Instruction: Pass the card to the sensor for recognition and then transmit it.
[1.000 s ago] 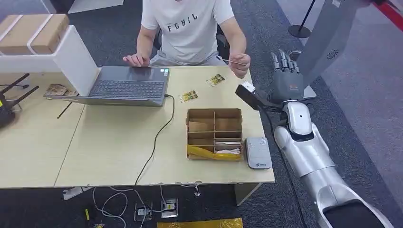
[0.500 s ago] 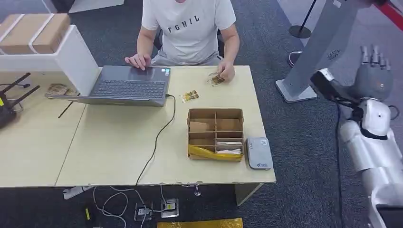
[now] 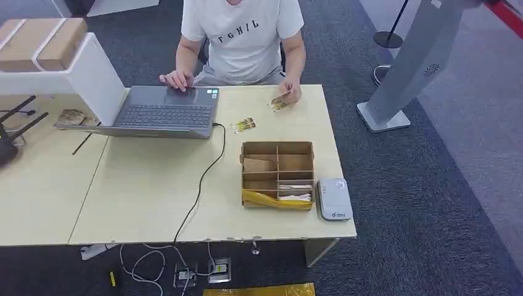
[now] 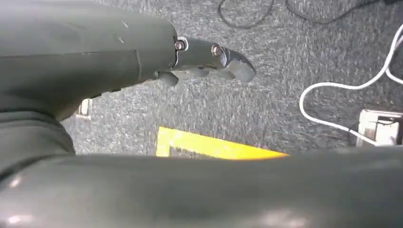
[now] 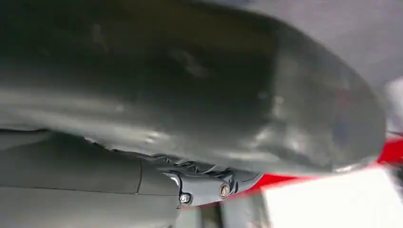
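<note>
Head view: person's hand (image 3: 290,94) tilts a small yellowish card (image 3: 280,100); robot fingers' state cannot be told.

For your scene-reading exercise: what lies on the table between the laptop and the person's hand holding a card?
In the head view, cards lie between the laptop and the person's hand.

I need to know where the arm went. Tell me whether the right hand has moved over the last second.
Yes. It was raised beside the table corner, swung right, away from the table, and left the head view; the right hand now shows by a red and white surface.
</note>
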Motion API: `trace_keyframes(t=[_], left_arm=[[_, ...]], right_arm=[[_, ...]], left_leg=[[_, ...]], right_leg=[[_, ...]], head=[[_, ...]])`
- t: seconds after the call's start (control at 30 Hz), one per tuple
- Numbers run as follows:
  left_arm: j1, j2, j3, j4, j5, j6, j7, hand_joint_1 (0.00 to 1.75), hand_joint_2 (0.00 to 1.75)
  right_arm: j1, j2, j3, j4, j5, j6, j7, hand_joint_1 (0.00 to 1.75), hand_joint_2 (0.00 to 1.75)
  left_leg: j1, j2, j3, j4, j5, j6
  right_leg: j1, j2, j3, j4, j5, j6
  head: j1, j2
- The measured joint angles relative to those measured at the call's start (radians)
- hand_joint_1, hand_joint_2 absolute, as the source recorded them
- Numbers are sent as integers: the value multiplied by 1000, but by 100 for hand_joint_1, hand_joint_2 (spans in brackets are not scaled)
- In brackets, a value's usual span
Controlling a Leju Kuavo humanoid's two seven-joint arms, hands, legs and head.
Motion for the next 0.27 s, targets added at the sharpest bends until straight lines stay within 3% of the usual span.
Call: trace_keyframes(t=[0.1,0.27], left_arm=[[-2,-2,9,0,11,7,-3,0,0],[-6,-3,17,1,15,19,-31,0,0]], right_arm=[[54,69,-134,61,-144,-54,83,0,0],[95,167,-285,103,-212,-98,128,0,0]], left_leg=[[2,0,0,0,0,0],[1,7,2,0,0,-1]], right_leg=[[2,0,0,0,-1,-1],[1,6,-1,3,-1,-1]], head=[[1,0],[0,0]])
